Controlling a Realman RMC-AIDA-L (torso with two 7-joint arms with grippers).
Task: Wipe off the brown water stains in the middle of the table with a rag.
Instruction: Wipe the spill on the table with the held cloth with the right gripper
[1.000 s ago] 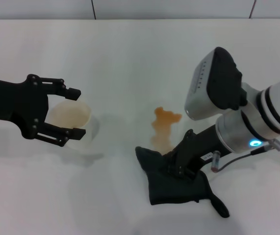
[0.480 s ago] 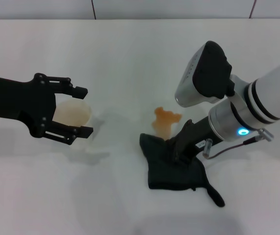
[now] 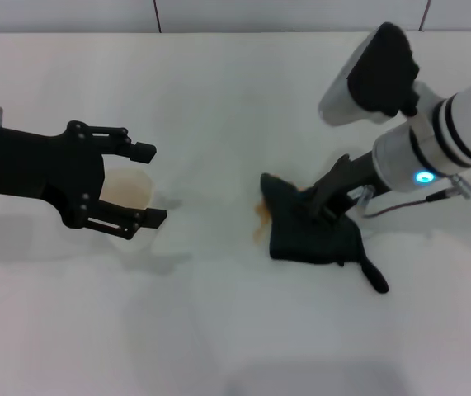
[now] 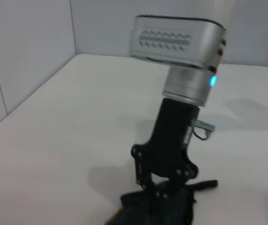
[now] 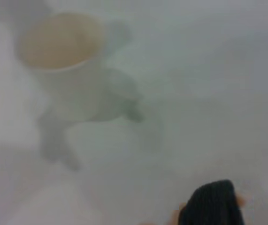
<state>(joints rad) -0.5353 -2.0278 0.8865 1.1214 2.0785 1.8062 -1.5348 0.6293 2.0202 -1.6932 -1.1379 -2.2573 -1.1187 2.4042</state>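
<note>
The dark grey rag (image 3: 313, 235) lies on the white table (image 3: 219, 99) over most of the brown water stains; only a thin orange-brown trace (image 3: 259, 221) shows at its left edge. My right gripper (image 3: 322, 205) is shut on the rag and presses it down on the table. The left wrist view shows that gripper (image 4: 164, 174) on the rag (image 4: 157, 208). In the right wrist view a rag corner (image 5: 213, 206) shows with orange traces (image 5: 175, 216) beside it. My left gripper (image 3: 150, 184) is open at the left, held in the air above a small cup.
The small translucent cup (image 3: 128, 188) with a brownish inside stands on the table below my left gripper; it also shows in the right wrist view (image 5: 61, 44). The rag's narrow tail (image 3: 374, 276) points toward the front right. A tiled wall (image 3: 284, 15) runs along the table's far edge.
My right gripper has dragged the rag away from me and to the right, over the stain, which is now mostly covered. My left gripper has shifted slightly right, still above the cup.
</note>
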